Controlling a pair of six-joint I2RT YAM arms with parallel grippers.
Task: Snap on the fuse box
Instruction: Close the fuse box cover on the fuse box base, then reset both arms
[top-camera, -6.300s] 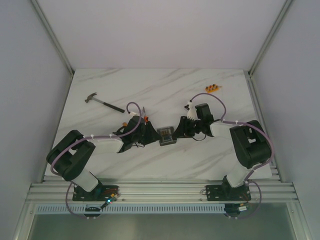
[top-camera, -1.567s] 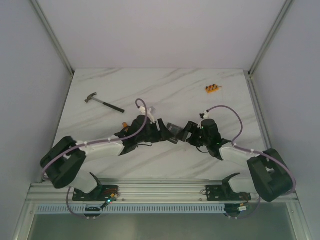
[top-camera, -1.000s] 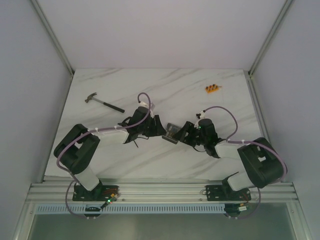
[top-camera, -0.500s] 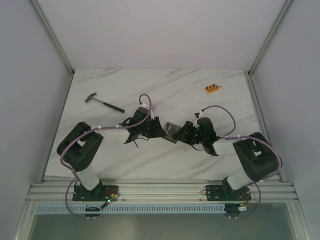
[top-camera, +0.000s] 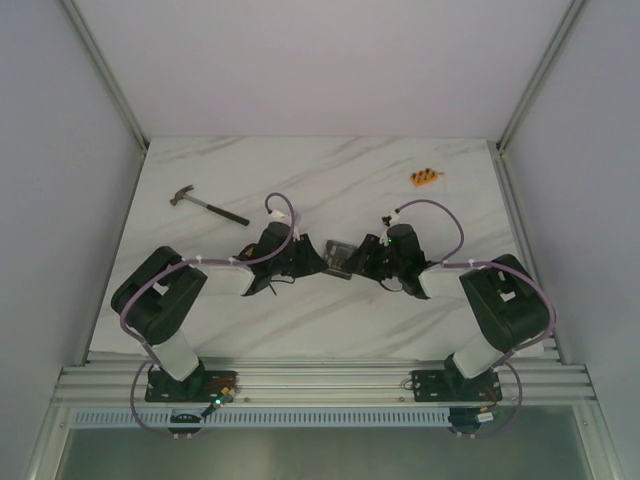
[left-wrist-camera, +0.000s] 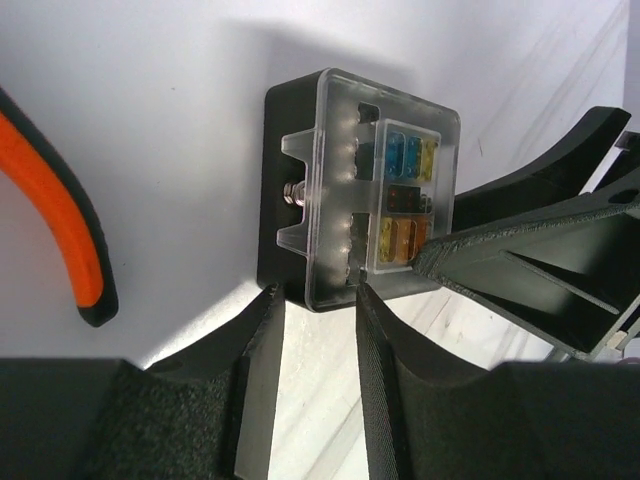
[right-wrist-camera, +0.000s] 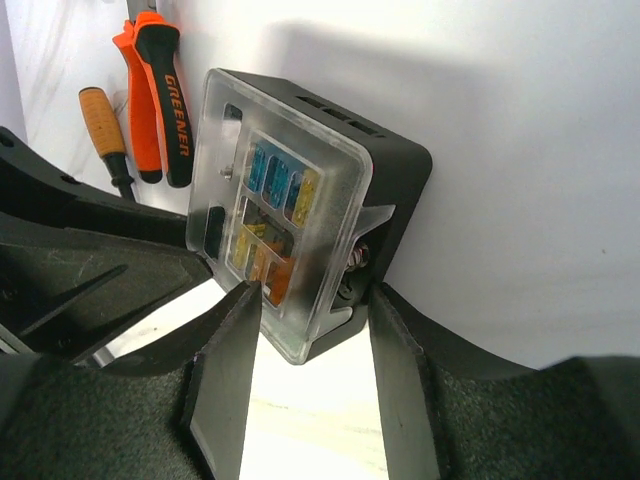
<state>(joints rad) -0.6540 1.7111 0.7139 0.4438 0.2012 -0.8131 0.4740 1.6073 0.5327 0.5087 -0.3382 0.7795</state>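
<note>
The fuse box (top-camera: 338, 258) is a small black box with coloured fuses under a clear lid. It is tipped on edge between my two grippers at mid-table. The left wrist view shows the lid seated on the base of the box (left-wrist-camera: 360, 190). My left gripper (left-wrist-camera: 317, 292) pinches its near corner, one finger on the base and one on the lid. My right gripper (right-wrist-camera: 312, 292) pinches the opposite corner of the box (right-wrist-camera: 300, 190) the same way. From above, the left gripper (top-camera: 312, 258) and the right gripper (top-camera: 366, 258) face each other across it.
A hammer (top-camera: 208, 205) lies at the far left. A small orange strip of fuses (top-camera: 425, 178) lies at the far right. Orange-handled pliers (right-wrist-camera: 160, 90) and a screwdriver (right-wrist-camera: 105, 140) lie to the left of the box, by my left gripper. A pliers handle shows in the left wrist view (left-wrist-camera: 60, 220).
Six seconds ago the box lay flat between the grippers. It now stands on edge, and both grippers have closed in on it from either side, a little farther up the table.
</note>
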